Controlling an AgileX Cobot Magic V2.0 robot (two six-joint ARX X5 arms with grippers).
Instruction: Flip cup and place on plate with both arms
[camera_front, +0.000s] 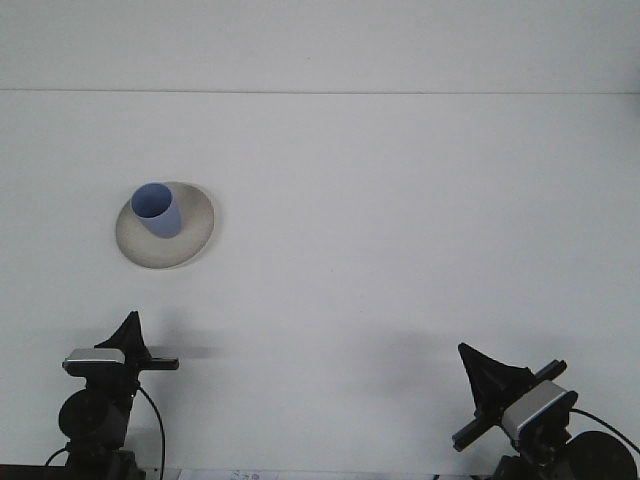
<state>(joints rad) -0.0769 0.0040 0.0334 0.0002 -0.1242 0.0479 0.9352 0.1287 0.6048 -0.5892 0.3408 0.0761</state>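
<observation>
Cup (157, 209) seemingly upright, mouth up

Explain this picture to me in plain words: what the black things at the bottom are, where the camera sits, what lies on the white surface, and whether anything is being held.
This is one picture, taken from a camera on the robot that looks forward over a white table. The two black shapes at the bottom edge are the tips of the robot's two arms: the left end effector and the right end effector, the parts that grasp things. Neither holds anything; both sit low, near the camera. On the table, toward the left, lies a pale round plate. A blue cup stands on it with its open mouth up. Nothing touches the cup.
</observation>
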